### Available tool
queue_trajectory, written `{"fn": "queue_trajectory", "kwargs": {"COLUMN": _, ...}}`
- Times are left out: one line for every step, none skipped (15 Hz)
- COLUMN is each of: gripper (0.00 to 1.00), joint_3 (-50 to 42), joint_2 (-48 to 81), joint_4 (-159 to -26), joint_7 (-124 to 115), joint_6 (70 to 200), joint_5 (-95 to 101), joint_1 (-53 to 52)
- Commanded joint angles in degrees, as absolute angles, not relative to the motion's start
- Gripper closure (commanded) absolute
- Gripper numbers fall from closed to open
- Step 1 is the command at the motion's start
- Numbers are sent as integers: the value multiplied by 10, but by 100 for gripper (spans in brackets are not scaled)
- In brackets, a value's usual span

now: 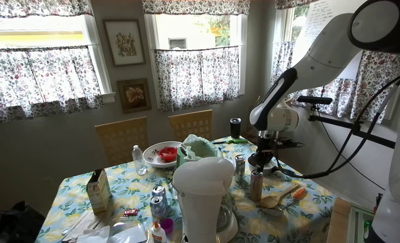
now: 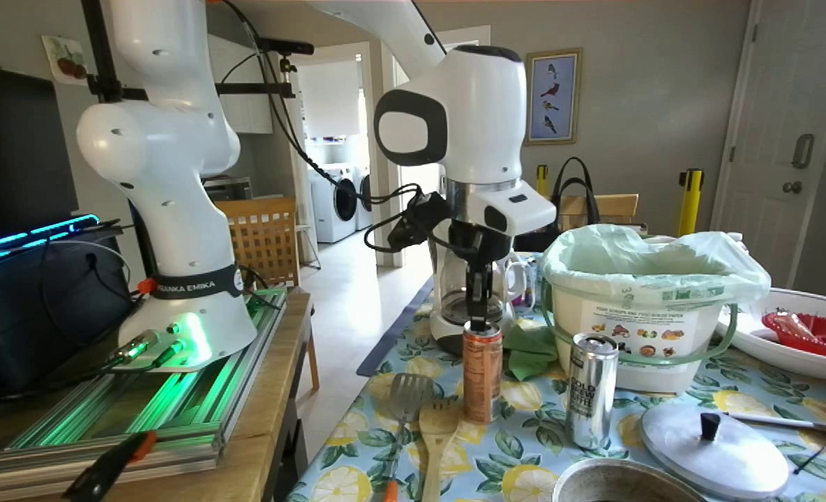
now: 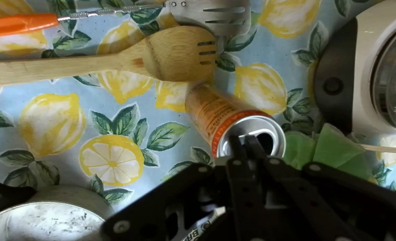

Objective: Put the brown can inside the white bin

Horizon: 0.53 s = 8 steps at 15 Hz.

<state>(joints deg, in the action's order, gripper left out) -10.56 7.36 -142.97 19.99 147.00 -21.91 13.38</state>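
In exterior view, left to right: metal spatula (image 2: 410,399), then wooden spatula (image 2: 439,422), just left of brown can (image 2: 481,380). Brown can upright on desk (image 2: 533,450), long axis vertical, drink hole up. Hand (image 2: 478,322) narrow at can's top, fingertips (image 3: 237,147) close together; whether pinching it, unclear. Right of brown can: silver can (image 2: 592,397), then white bin (image 2: 654,324).

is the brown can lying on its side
No, in an exterior view the brown can stands upright on the lemon-print tablecloth, beside the slotted wooden spoon.
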Motion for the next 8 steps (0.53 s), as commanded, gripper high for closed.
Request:
{"fn": "queue_trajectory", "kwargs": {"gripper": 76, "joint_3": -94, "joint_2": 88, "joint_4": -1419, "joint_7": 223, "joint_6": 1481, "joint_5": -242, "joint_1": 144}}
{"fn": "queue_trajectory", "kwargs": {"gripper": 71, "joint_3": -94, "joint_2": 88, "joint_4": -1419, "joint_7": 223, "joint_6": 1482, "joint_5": -243, "joint_1": 144}}
{"fn": "queue_trajectory", "kwargs": {"gripper": 68, "joint_3": -94, "joint_2": 88, "joint_4": -1419, "joint_7": 223, "joint_6": 1483, "joint_5": -243, "joint_1": 144}}
{"fn": "queue_trajectory", "kwargs": {"gripper": 66, "joint_3": -94, "joint_2": 89, "joint_4": -1419, "joint_7": 223, "joint_6": 1483, "joint_5": -242, "joint_1": 144}}
{"fn": "queue_trajectory", "kwargs": {"gripper": 64, "joint_3": -94, "joint_2": 89, "joint_4": -1419, "joint_7": 224, "joint_6": 1484, "joint_5": -243, "joint_1": 144}}
{"fn": "queue_trajectory", "kwargs": {"gripper": 69, "joint_3": -94, "joint_2": 89, "joint_4": -1418, "joint_7": 224, "joint_6": 1484, "joint_5": -243, "joint_1": 144}}
{"fn": "queue_trajectory", "kwargs": {"gripper": 70, "joint_3": -93, "joint_2": 89, "joint_4": -1418, "joint_7": 223, "joint_6": 1484, "joint_5": -243, "joint_1": 144}}
{"fn": "queue_trajectory", "kwargs": {"gripper": 74, "joint_3": -93, "joint_2": 90, "joint_4": -1418, "joint_7": 224, "joint_6": 1485, "joint_5": -243, "joint_1": 144}}
